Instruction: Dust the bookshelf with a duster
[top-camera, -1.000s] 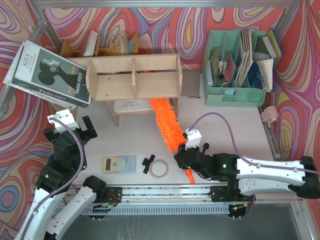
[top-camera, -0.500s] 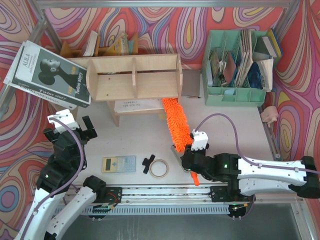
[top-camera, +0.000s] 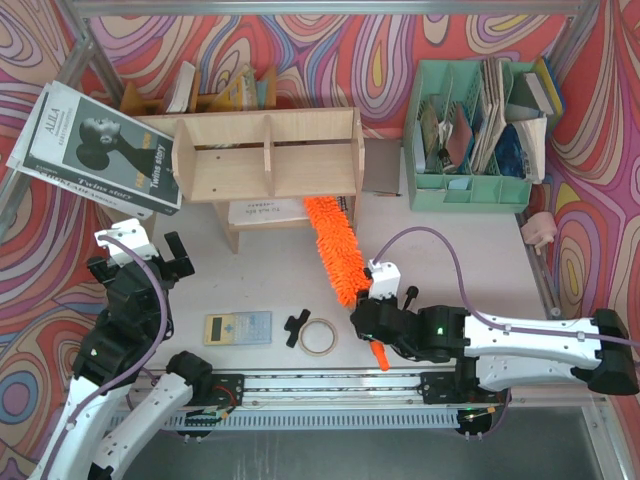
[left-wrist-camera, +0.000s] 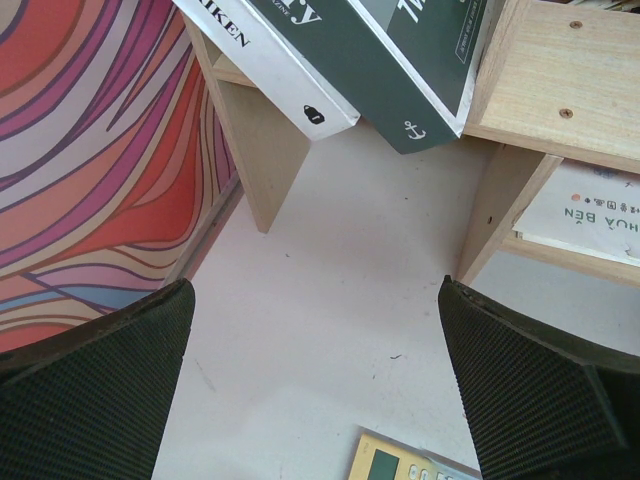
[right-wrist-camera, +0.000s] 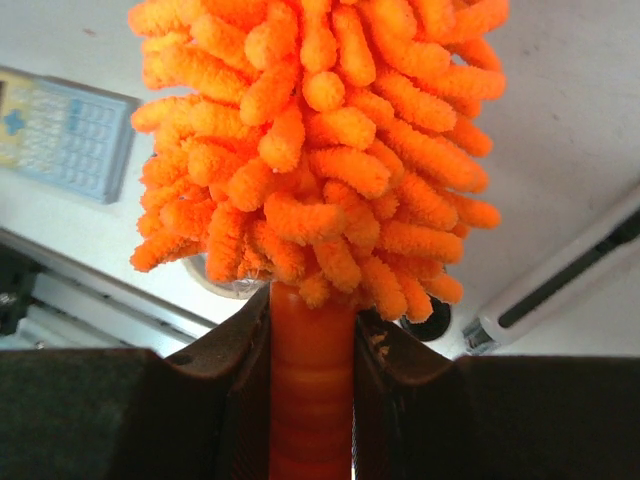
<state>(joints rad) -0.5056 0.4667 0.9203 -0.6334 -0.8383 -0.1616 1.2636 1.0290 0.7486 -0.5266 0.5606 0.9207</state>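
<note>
My duster (top-camera: 335, 248) points its fluffy tip at the bookshelf (top-camera: 270, 150)'s right compartment, its long axis slanting back from there. My right gripper (top-camera: 373, 312) is clamped on its handle.

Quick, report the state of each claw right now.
Left claw: open, holding nothing.
Right claw: closed on the handle of the duster.

Light plywood bookshelf (top-camera: 268, 155), three compartments, upright on bench (top-camera: 500, 240); fluffy orange duster (top-camera: 333, 248) slanted, tip near its right end.
</note>
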